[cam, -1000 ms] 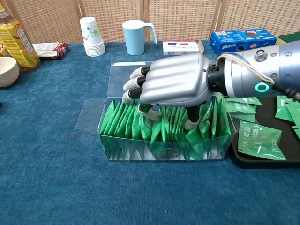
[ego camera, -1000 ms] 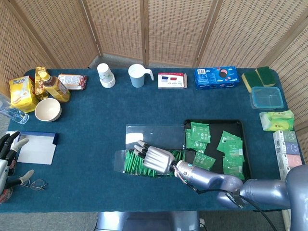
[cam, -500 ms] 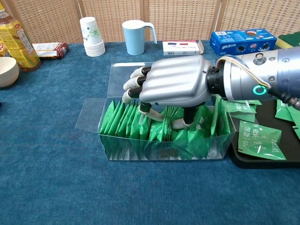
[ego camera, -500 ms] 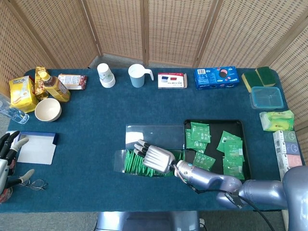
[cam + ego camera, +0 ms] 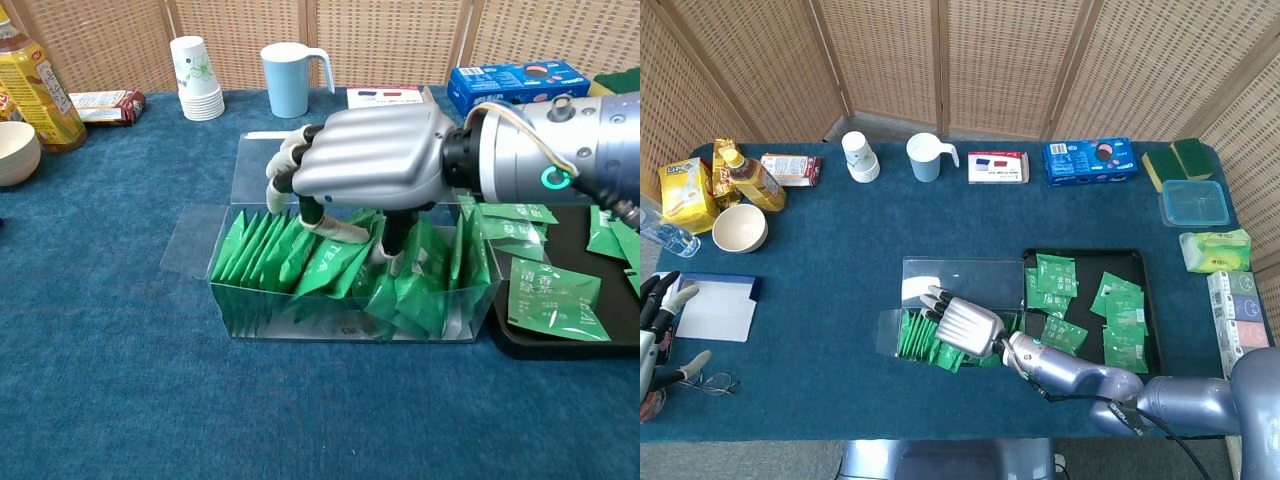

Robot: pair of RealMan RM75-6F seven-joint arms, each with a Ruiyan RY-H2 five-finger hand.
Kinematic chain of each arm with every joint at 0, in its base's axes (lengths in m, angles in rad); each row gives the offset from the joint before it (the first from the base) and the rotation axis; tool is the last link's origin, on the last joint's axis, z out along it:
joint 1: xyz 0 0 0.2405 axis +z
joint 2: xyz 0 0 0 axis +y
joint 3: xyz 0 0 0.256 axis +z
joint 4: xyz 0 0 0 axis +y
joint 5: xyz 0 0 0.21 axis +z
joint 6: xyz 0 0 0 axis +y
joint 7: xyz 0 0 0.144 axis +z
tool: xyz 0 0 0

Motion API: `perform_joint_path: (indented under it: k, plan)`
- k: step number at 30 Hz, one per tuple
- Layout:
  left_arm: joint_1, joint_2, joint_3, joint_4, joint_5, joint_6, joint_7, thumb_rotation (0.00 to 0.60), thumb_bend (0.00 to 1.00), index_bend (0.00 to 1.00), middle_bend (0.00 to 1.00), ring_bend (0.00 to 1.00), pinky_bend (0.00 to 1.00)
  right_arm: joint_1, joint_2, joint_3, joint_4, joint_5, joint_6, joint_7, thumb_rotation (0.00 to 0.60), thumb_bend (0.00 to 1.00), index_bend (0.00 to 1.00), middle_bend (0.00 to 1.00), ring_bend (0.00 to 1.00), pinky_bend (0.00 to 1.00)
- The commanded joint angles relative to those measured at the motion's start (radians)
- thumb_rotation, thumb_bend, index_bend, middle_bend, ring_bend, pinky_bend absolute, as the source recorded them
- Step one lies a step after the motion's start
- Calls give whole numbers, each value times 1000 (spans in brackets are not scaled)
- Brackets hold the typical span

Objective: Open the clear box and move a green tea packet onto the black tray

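A glossy metallic robot hand (image 5: 375,165) reaches into the clear plastic box (image 5: 350,300) on matt blue cloth (image 5: 120,380).

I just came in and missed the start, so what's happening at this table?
The robot's right hand is reaching into the open clear box of green tea packets, its fingers pinching one packet and tilting it up out of the row. The black tray beside the box already holds several packets. The left hand hovers idle over the table's left edge.
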Motion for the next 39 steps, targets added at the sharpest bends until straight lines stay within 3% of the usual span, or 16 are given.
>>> perform_joint_path:
  k: [1,15,20,29,39]
  plan:
    - [0,0,0,1,1,0,-1,600,130,162,53,0,266,-14,13,12,-15,9,22,31,600,367,774,233,114,107]
    - [-1,-3,-2,1,6,5,-1,600,129,162,47,0,266,-111,132,33,-90,2,172,105,600,372,804,247,128,113]
    - [-4,-4,-3,-8,17,8,9,600,129,162,46,0,266,-182,243,22,-163,-29,261,122,600,375,805,249,132,113]
    - [-2,-5,-2,-15,21,13,14,600,130,162,45,0,266,-262,343,33,-224,-47,358,161,600,379,808,252,138,113]
    - [-1,-6,-4,-16,27,19,13,600,129,162,44,0,266,-334,424,47,-247,-60,425,190,600,381,808,252,143,113]
